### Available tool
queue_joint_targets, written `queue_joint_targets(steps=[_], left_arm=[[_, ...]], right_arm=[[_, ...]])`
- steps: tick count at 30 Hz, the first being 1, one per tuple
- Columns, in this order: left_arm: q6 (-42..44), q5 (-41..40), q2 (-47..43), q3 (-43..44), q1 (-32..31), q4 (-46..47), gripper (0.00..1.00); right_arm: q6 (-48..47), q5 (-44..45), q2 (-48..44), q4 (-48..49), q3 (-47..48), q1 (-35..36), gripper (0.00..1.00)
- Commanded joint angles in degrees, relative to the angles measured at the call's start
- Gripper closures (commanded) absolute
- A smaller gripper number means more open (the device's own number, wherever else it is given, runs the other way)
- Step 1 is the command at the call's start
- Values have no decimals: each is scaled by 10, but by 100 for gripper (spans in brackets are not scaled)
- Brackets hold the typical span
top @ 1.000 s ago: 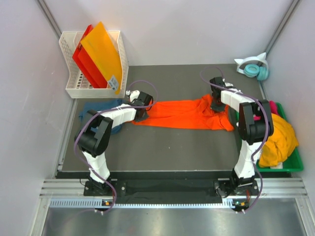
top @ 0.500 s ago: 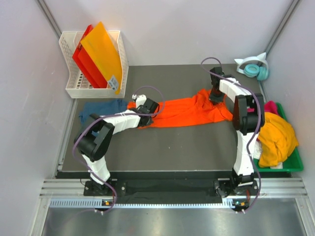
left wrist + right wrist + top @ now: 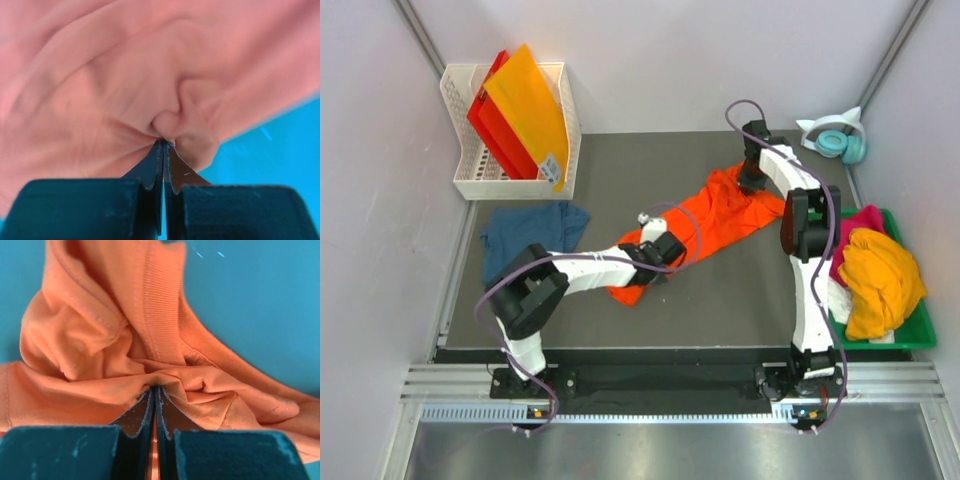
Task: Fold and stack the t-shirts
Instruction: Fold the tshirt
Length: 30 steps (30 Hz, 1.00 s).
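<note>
The overhead view looks steeply down from afar; both wrist views look steeply down, very close, sharing its central orange t-shirt (image 3: 720, 215).

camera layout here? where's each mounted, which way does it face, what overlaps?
Top external: fixed above and behind the robot, looking down at the table; left arm and right arm show whole.
Left wrist: on the left wrist, looking along its fingers; left gripper shut on a fold of the orange t-shirt.
Right wrist: same on the right; right gripper shut beside the ribbed collar.
Shared: all three show the orange t-shirt.
</note>
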Motion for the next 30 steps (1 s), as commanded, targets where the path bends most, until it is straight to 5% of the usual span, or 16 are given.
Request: queue_joint_targets(steps=[1,15,30], left_arm=[[-7,204,61,-32,-101,-145,100],[46,236,151,89,-289,-178,100],[71,270,237,215,-315,-149,100]], right_arm=[[7,-40,41,3,55,0,100],[17,-108,86,21,114,47,100],[-10,-250,74,87,64,146,100]])
